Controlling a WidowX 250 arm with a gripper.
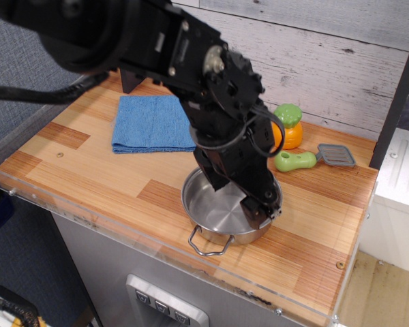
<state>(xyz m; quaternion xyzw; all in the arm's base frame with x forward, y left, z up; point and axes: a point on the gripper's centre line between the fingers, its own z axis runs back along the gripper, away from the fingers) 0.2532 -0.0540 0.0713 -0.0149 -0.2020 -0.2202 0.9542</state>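
Note:
A steel pot (218,212) with a wire handle (208,245) stands on the wooden counter (88,170) near its front edge. My black gripper (262,212) hangs over the pot's right rim, pointing down, and its fingertips are close to or touching the rim. The dark fingers blend together, so I cannot make out the gap between them. The arm covers the far rim of the pot.
A folded blue cloth (153,124) lies at the back left. An orange toy vegetable with a green top (289,127) stands at the back right. A green-handled spatula (312,158) lies beside it. A clear lip (123,228) runs along the counter's front edge.

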